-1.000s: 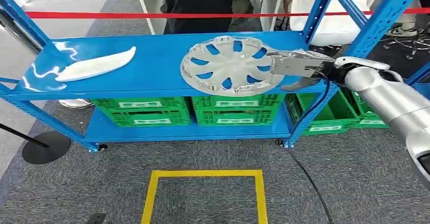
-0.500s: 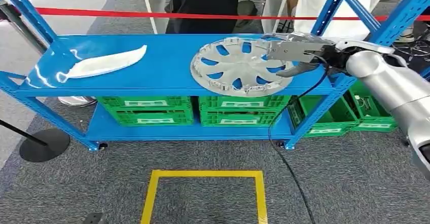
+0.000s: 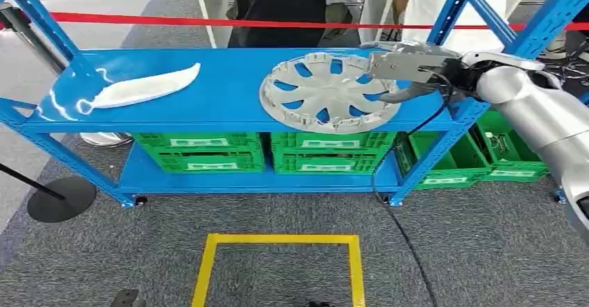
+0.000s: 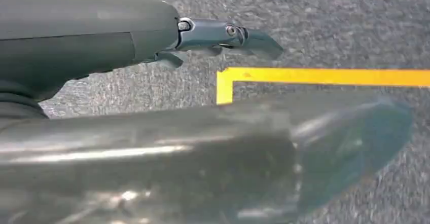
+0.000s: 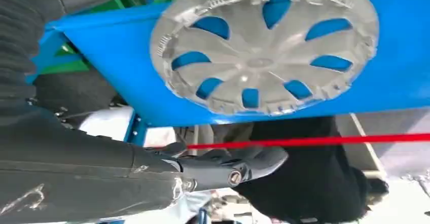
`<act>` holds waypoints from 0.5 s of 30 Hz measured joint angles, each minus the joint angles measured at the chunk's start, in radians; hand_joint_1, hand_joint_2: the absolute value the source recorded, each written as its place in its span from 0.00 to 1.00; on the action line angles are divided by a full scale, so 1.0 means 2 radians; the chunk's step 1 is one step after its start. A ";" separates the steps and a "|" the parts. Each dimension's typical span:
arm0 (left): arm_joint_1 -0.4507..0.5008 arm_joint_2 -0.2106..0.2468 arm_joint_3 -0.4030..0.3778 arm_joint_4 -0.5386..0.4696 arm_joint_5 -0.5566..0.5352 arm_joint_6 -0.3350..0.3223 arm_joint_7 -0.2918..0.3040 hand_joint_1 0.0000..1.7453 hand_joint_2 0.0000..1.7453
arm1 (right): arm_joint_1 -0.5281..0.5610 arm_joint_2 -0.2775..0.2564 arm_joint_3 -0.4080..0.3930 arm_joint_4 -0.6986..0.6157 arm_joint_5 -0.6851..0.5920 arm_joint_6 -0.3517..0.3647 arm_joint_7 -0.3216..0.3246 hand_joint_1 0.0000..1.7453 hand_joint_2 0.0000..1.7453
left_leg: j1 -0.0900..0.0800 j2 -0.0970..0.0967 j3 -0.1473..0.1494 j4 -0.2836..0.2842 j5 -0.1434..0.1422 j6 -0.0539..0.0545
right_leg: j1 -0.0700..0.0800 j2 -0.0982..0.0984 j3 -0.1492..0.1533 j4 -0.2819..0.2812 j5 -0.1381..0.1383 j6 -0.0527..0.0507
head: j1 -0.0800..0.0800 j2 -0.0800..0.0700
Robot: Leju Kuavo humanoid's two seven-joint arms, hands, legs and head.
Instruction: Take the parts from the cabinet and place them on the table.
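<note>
round silver plastic hubcap (image 3: 328,92) flat on blue metal shelf (image 3: 215,98) | right hand (image 3: 406,71) at its 3 o'clock rim, fingers spread, not gripping | left hand (image 4: 228,34) holds nothing, fingers apart

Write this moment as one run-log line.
right hand: open at wheel cover rim | wheel cover: on blue shelf | left hand: holds nothing, over floor

Head view looks down on shelf (image 3: 208,98); right wrist view, close, shares it.

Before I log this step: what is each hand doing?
Left hand: holds nothing; open or closed cannot be told.
Right hand: open at the wheel cover's rim.
</note>
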 joint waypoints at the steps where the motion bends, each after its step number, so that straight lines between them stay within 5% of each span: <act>1: 0.000 -0.001 0.000 0.000 0.000 0.000 0.000 0.00 0.00 | 0.000 0.000 0.000 0.000 0.000 0.000 0.000 0.00 1.00 | 0.002 0.000 0.001 0.003 -0.003 -0.004 | -0.002 -0.001 0.016 -0.033 0.021 0.003 | -0.001 0.000; 3: 0.000 -0.001 0.000 0.000 0.000 0.000 0.000 0.00 0.00 | -0.003 0.000 0.000 0.000 0.000 0.000 0.000 0.00 1.00 | 0.007 -0.001 0.002 0.014 -0.013 -0.013 | -0.008 -0.003 0.064 -0.127 0.065 0.010 | 0.000 0.000; 4: 0.000 0.004 0.000 0.000 0.000 0.000 0.000 0.00 0.00 | -0.004 0.000 0.000 0.001 -0.001 -0.001 0.000 0.00 1.00 | 0.005 -0.001 0.000 0.018 -0.018 -0.019 | -0.005 0.001 0.072 -0.135 0.048 0.015 | 0.002 0.000; 5: -0.001 0.003 0.001 0.000 0.000 0.000 0.000 0.00 0.00 | -0.004 0.000 0.001 0.001 -0.001 0.000 -0.001 0.00 1.00 | 0.004 -0.002 -0.002 0.024 -0.020 -0.021 | -0.006 0.005 0.073 -0.136 0.050 0.003 | 0.001 0.000; 9: 0.000 0.002 0.001 0.000 0.000 0.000 0.000 0.00 0.00 | -0.001 0.000 0.001 0.002 -0.002 0.000 -0.001 0.00 1.00 | 0.006 -0.001 -0.003 0.030 -0.028 -0.028 | -0.006 0.005 0.070 -0.128 0.043 -0.015 | -0.004 0.000; 10: 0.000 0.002 0.001 0.000 0.000 0.000 0.000 0.00 0.00 | -0.002 0.000 0.001 0.002 -0.002 0.000 -0.001 0.00 1.00 | 0.005 0.000 -0.011 0.048 -0.037 -0.030 | -0.006 0.005 0.072 -0.129 0.041 -0.017 | -0.005 0.000; 13: -0.003 0.002 0.001 0.000 0.000 0.000 0.000 0.00 0.00 | -0.003 0.001 0.001 0.002 -0.002 0.000 -0.001 0.00 1.00 | 0.005 0.000 -0.075 0.161 -0.084 -0.031 | -0.004 0.005 0.075 -0.129 0.037 -0.022 | -0.006 0.000; 14: -0.002 0.001 0.001 0.000 0.000 0.000 0.000 0.00 0.00 | -0.002 0.001 0.003 0.002 -0.002 0.000 -0.001 0.00 1.00 | 0.005 0.000 -0.094 0.186 -0.088 -0.030 | -0.003 0.005 0.076 -0.128 0.035 -0.023 | -0.006 0.000; 15: -0.001 0.001 0.001 0.000 0.000 0.000 0.000 0.00 0.00 | -0.001 0.001 0.003 0.003 -0.002 0.000 -0.001 0.00 1.00 | 0.005 0.000 -0.100 0.186 -0.075 -0.029 | -0.002 0.005 0.079 -0.128 0.033 -0.023 | -0.006 0.000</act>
